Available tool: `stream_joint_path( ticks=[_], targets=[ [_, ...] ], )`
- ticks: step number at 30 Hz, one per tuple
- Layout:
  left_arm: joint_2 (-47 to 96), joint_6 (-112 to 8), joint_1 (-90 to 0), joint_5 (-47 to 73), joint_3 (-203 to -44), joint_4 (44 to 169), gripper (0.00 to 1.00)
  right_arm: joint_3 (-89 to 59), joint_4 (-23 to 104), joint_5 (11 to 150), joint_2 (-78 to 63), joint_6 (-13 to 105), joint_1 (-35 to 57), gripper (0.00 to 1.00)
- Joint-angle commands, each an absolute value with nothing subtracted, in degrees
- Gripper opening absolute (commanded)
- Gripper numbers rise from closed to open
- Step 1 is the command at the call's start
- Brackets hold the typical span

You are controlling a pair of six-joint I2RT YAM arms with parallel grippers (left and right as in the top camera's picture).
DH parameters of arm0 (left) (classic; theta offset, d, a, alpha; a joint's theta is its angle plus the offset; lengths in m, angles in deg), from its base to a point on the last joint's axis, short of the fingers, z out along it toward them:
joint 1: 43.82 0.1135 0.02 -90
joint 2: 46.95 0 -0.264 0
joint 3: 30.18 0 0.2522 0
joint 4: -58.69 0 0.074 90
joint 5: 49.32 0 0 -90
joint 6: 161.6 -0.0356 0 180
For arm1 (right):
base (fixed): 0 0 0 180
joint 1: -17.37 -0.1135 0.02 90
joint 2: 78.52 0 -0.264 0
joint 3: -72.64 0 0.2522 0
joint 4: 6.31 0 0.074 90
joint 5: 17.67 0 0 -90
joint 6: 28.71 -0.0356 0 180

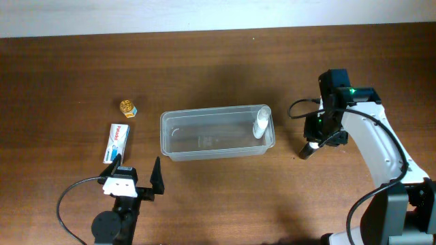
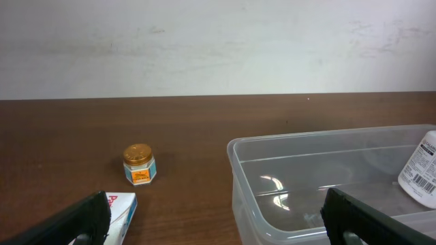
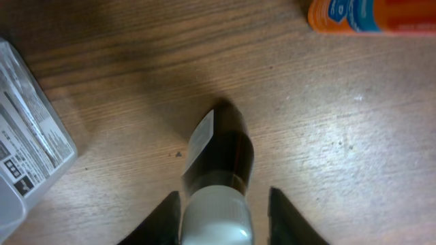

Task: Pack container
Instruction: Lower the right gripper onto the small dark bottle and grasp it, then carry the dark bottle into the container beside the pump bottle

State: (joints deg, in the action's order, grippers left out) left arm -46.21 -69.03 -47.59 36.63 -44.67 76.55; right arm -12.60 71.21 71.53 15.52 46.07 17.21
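Observation:
The clear container (image 1: 216,145) lies mid-table, with a white labelled bottle (image 1: 261,122) leaning in its right end. My right gripper (image 1: 315,141) is just right of it. In the right wrist view its fingers (image 3: 223,203) are open around a dark bottle with a white cap (image 3: 221,153) standing on the wood; the left finger touches the cap and the right finger stands apart. My left gripper (image 1: 136,178) is open and empty in front of the container's left end (image 2: 235,153). A small gold-lidded jar (image 1: 128,107) and a white-and-blue box (image 1: 117,141) lie to the left.
An orange and blue pack (image 3: 371,15) lies on the table beyond the dark bottle. The jar (image 2: 139,164), the box (image 2: 122,204) and the white bottle (image 2: 422,170) also show in the left wrist view. A pale wall runs along the table's far edge.

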Motion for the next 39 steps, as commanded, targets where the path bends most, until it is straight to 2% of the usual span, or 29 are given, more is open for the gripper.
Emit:
stream_joint_path(
  ticks=[1, 16, 23, 27, 33, 39],
  targets=[
    [-46.32, -69.93, -47.35, 37.04, -44.43, 76.81, 0.99, -11.77, 71.08, 72.05, 15.87, 45.83, 17.38, 0.32],
    [-46.32, -69.95, -47.35, 37.02, -44.43, 76.81, 0.99, -9.15, 69.64, 72.84, 15.94, 45.81, 17.4, 0.32],
    [-46.32, -69.93, -47.35, 37.02, -44.43, 76.81, 0.99, -9.17, 69.12, 72.99, 15.94, 45.83, 17.4, 0.17],
    [-46.32, -69.93, -47.35, 37.02, -44.43, 76.81, 0.99, -9.8, 69.23, 72.99, 15.92, 45.85, 17.4, 0.15],
    [-46.32, -69.93, -47.35, 37.04, -44.43, 76.81, 1.0, -16.4, 74.1, 73.02, 15.92, 46.29, 17.4, 0.16],
    [-46.32, -69.93, -47.35, 37.02, -44.43, 76.81, 0.99, -30.48, 82.8, 73.45, 15.92, 47.58, 17.38, 0.16]
  ],
)
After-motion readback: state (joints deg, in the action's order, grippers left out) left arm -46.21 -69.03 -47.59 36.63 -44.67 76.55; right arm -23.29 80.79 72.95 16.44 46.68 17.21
